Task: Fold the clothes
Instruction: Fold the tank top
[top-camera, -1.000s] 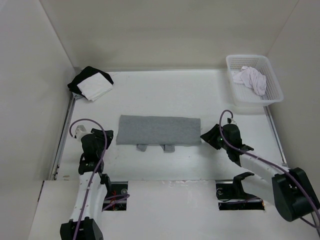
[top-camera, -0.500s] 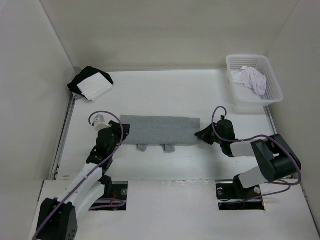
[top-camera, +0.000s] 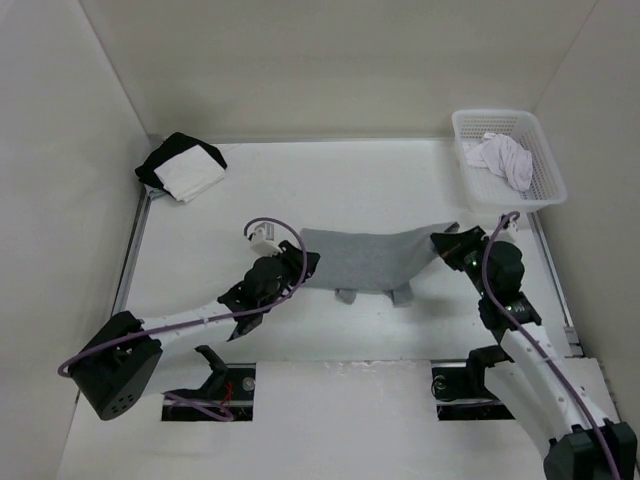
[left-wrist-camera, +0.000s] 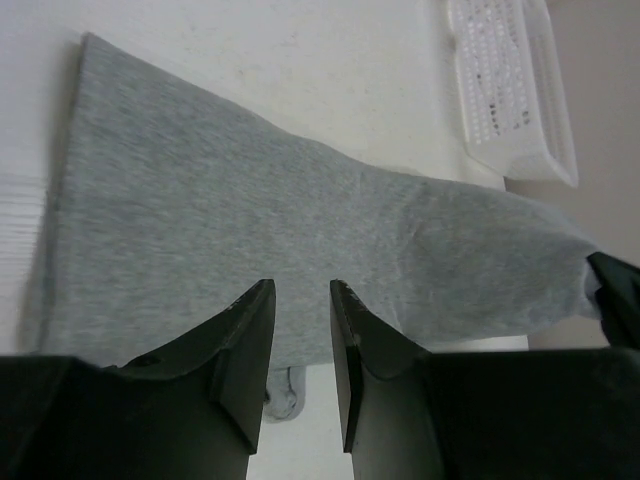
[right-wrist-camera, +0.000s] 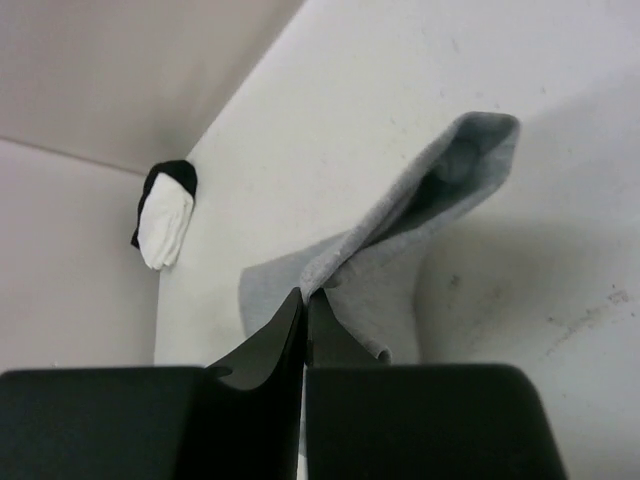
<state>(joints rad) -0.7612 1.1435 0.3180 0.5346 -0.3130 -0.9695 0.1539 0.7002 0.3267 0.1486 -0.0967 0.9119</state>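
Observation:
The clothes (top-camera: 362, 259) are one grey knit top, folded into a long strip across the middle of the table. Two small strap ends (top-camera: 347, 296) stick out at its near edge. My right gripper (top-camera: 445, 243) is shut on the strip's right end and holds that end lifted off the table. In the right wrist view the fabric edge is pinched at the tips of the right gripper (right-wrist-camera: 305, 293), and the clothes (right-wrist-camera: 400, 215) hang down from them. My left gripper (top-camera: 303, 262) is at the strip's left end. Its jaws stand apart over the clothes (left-wrist-camera: 250, 190), with nothing gripped by the left gripper (left-wrist-camera: 302, 290).
A white basket (top-camera: 548, 160) with a small white-pinkish garment (top-camera: 500, 155) stands at the back right. A black-and-white fabric stack (top-camera: 182, 165) lies at the back left. White walls close in the table on three sides.
The right gripper has shut on the strip's right end, lifted it and dragged the strip to the right. The left arm has swung right to the strip's left end, its jaws narrowing.

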